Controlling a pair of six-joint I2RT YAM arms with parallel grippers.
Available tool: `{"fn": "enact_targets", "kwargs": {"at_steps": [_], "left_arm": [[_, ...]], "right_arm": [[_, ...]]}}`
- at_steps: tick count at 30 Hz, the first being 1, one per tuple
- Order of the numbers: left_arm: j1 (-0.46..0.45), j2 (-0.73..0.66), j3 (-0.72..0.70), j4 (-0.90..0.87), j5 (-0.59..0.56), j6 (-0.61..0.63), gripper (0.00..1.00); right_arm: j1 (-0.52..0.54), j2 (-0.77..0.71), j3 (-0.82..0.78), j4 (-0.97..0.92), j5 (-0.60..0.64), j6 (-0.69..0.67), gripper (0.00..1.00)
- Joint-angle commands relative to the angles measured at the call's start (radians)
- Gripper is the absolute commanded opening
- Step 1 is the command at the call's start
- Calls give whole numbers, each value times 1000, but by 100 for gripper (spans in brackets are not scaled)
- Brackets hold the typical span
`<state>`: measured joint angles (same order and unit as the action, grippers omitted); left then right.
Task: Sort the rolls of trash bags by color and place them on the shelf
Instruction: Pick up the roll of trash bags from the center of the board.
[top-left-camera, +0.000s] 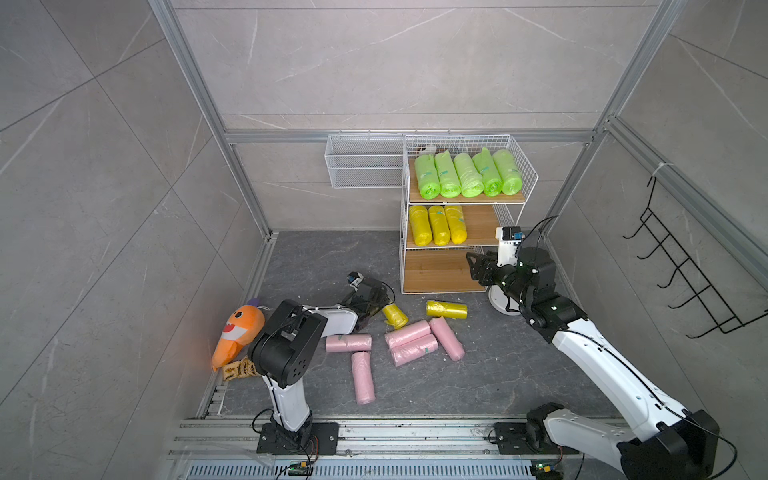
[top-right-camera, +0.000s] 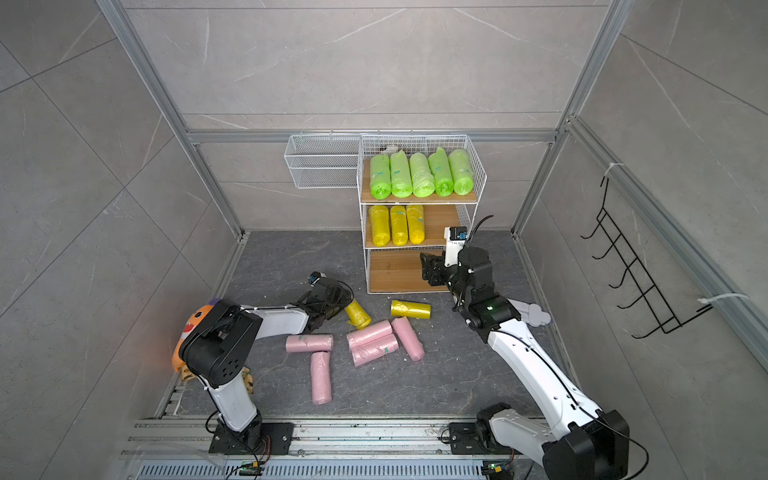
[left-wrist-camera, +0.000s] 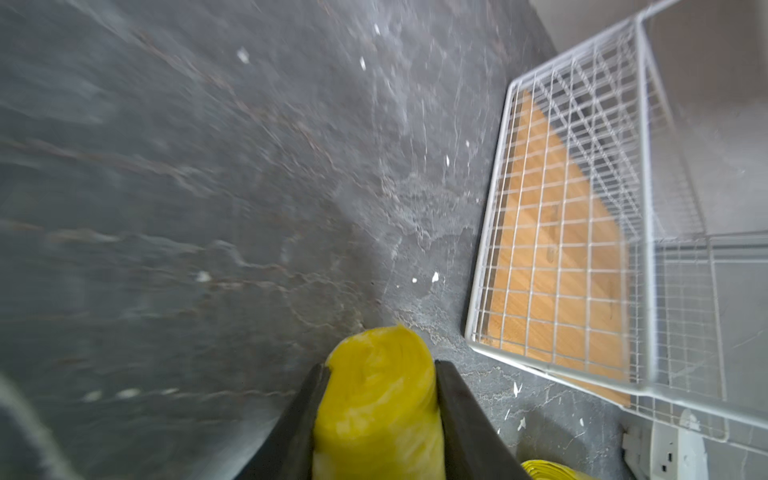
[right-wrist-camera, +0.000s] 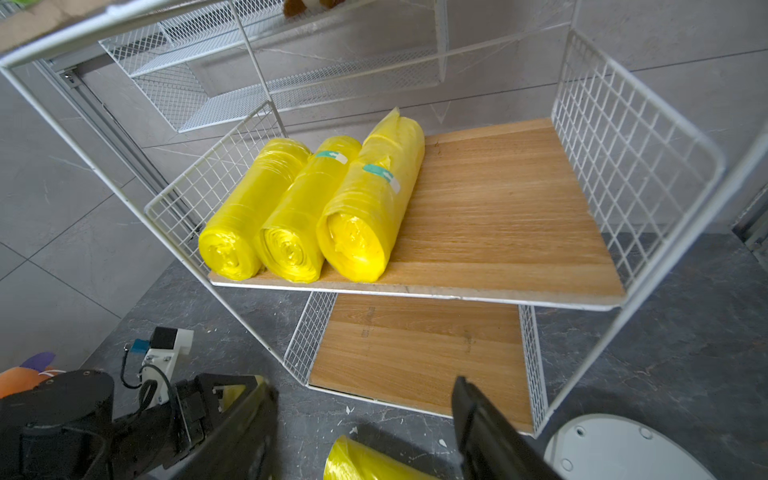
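Rail (top-left-camera: 415, 432): grey metal at the front, both arms stand on it
Floor (top-left-camera: 498, 386): dark grey like stone, with small white bits
Walls (top-left-camera: 374, 62): big grey tiles, metal posts in the corners
Shelf (top-left-camera: 530, 183): white wire, three wood boards, at the back
Green rolls (top-left-camera: 469, 180): five, soft and crinkly, side by side on the top board
Yellow rolls (top-left-camera: 438, 225): three on the middle board, touching
Loose roll (top-left-camera: 446, 309): yellow, on the floor just in front of the shelf
Pink rolls (top-left-camera: 409, 336): five on the floor, three bunched, two in an L shape
Left gripper (left-wrist-camera: 382, 368): fingers narrow, squeezing a held roll (left-wrist-camera: 376, 411), yellow, low near the pink ones
Right gripper (right-wrist-camera: 363, 388): fingers wide, nothing between them, facing the shelf
Shark (top-left-camera: 239, 332): orange plush, by the side wall
Basket (top-left-camera: 361, 166): white wire, on the back wall beside the shelf
Hooks (top-left-camera: 681, 266): black wire, on the other side wall
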<state>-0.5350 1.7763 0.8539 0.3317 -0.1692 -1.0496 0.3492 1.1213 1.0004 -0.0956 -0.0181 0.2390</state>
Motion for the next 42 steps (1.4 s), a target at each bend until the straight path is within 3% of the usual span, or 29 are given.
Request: {"fn": "enact_targets", "kwargs": {"at_steps": [1,8,14,22,31,38,42], "left_arm": [[41,-122,-8,49,-36,-23,12],[119,-287,-43,42,-31,-45,9],[145,-419,-61,45,10,-102,9],[141,-520,-68,93,108,-230,9],[110,-567,-116,185,150,-372,9],[93,-598,-137,202,154,-414,9],[85,-611,-147,205,154,-424,9]], "right_arm": [[7,-33,0,-57,-52,29,71],[105,-52,29,-109,-74,34,71],[313,-43,88,-129,-31,24,72],[490,81,66,0,-25,80,74],[557,211,9,184,-28,195,81],[559,258,-39,322,80,267,90],[554,307,-9,368,56,279,91]]}}
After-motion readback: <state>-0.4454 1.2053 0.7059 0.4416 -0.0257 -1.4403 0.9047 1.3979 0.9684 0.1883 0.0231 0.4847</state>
